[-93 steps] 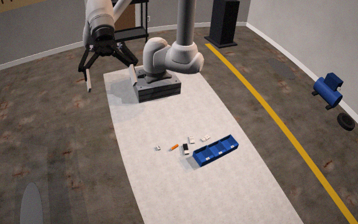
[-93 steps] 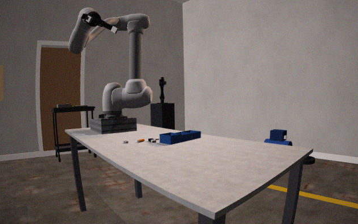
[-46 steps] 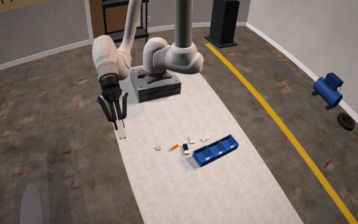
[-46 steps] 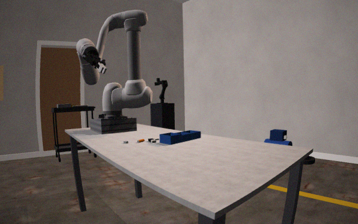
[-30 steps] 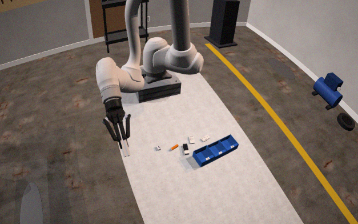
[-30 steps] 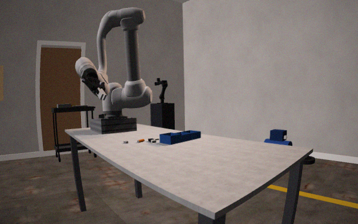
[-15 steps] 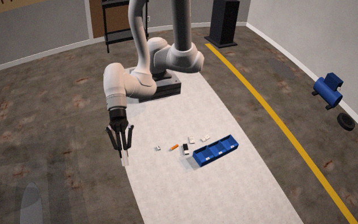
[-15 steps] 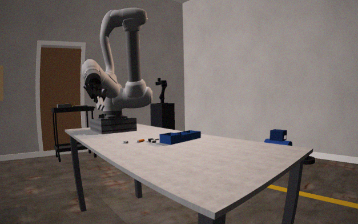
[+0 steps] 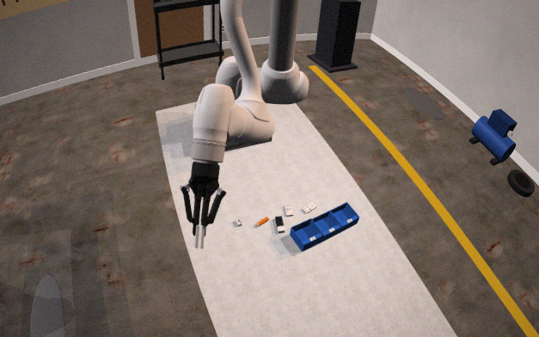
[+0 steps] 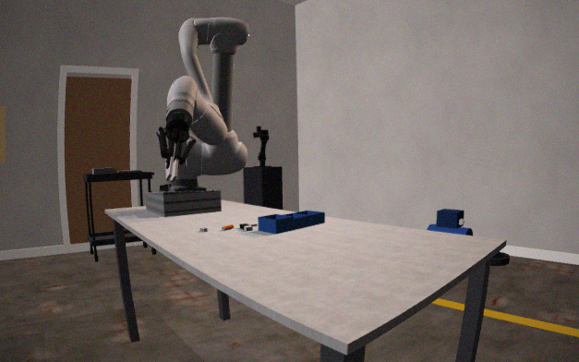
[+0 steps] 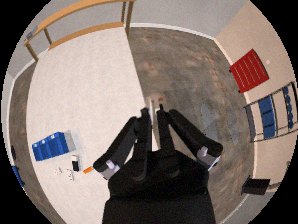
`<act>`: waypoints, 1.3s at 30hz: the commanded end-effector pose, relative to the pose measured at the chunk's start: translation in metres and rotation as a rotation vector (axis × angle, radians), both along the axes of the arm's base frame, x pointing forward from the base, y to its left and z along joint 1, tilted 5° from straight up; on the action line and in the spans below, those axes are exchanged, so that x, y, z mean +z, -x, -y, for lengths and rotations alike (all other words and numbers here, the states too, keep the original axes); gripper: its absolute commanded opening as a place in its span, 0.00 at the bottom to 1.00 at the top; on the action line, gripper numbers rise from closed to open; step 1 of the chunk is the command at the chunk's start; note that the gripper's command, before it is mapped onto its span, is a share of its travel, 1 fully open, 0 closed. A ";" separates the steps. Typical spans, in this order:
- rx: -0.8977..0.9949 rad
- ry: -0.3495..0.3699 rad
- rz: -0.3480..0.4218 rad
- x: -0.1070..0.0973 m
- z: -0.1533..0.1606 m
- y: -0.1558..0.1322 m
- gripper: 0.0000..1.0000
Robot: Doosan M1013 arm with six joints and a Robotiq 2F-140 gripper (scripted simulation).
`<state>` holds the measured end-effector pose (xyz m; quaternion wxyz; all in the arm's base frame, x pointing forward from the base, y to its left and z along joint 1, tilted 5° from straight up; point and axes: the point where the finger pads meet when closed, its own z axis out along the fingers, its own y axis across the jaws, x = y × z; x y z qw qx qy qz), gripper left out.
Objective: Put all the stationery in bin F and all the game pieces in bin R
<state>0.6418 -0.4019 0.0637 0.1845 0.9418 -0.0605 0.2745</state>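
My gripper (image 9: 199, 247) (image 10: 171, 178) (image 11: 153, 101) is open and empty, high over the table's left edge in the top view. Three joined blue bins (image 9: 323, 235) (image 10: 274, 224) (image 11: 61, 143) stand right of the small things; their label letters are unreadable. A black-and-white block (image 9: 279, 224) (image 10: 246, 227) (image 11: 75, 163) lies beside them. An orange cylinder (image 9: 262, 221) (image 10: 227, 227) (image 11: 88, 170) lies left of it. A small grey-white piece (image 9: 237, 223) (image 10: 203, 229) lies farther left. Two white pieces with dark marks, one (image 9: 288, 210) and another (image 9: 309, 208), lie behind the block and bins.
The pale table (image 9: 314, 292) (image 10: 337, 268) (image 11: 85, 90) bears the bins and small things. The arm's dark base block (image 10: 189, 203) stands at its back end. A black shelf cart (image 10: 117, 175) and a black pedestal (image 10: 263, 187) stand beyond the table.
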 end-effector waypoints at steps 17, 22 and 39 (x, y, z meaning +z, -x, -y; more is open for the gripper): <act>-0.080 -0.151 -0.262 -0.006 -0.102 0.022 0.05; -0.082 -0.194 -0.316 -0.005 -0.131 0.029 0.05; -0.060 -0.325 -0.463 0.003 -0.214 0.049 0.05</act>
